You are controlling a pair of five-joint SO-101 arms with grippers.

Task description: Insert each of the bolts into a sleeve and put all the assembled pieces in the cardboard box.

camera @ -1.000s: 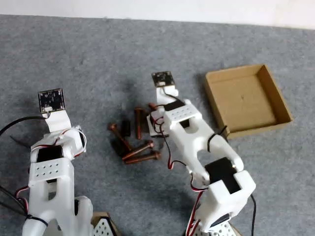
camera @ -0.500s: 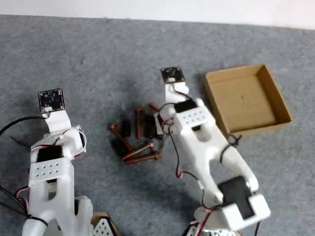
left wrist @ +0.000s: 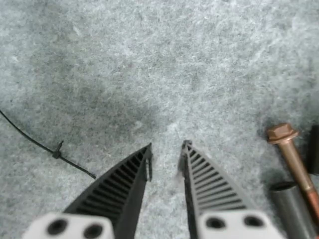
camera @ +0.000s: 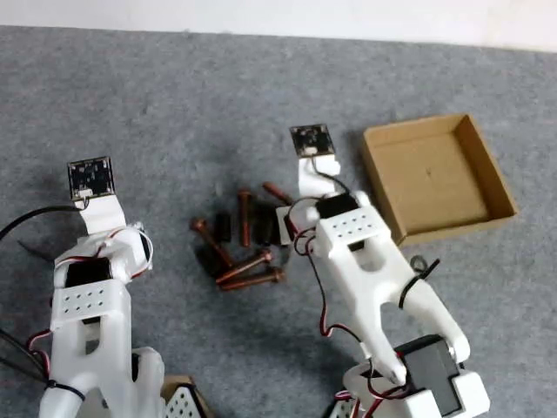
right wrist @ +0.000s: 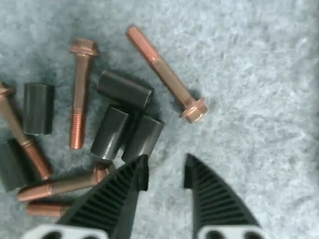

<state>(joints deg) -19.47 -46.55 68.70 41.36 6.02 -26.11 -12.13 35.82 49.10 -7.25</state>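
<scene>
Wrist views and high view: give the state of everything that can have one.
Brown cardboard box: open-topped, empty.
Copper-coloured metal bolts: loose, lying flat, unsleeved.
Dark cylindrical sleeves: lying flat, none holding a bolt.
Left gripper: fingers open, holding nothing.
Right gripper: fingers open, holding nothing.

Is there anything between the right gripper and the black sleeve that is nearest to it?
Nothing visible stands between them. The right gripper is open just short of the nearest sleeve. Another sleeve lies right beside that one, and a bolt lies beyond, not in the way.
</scene>
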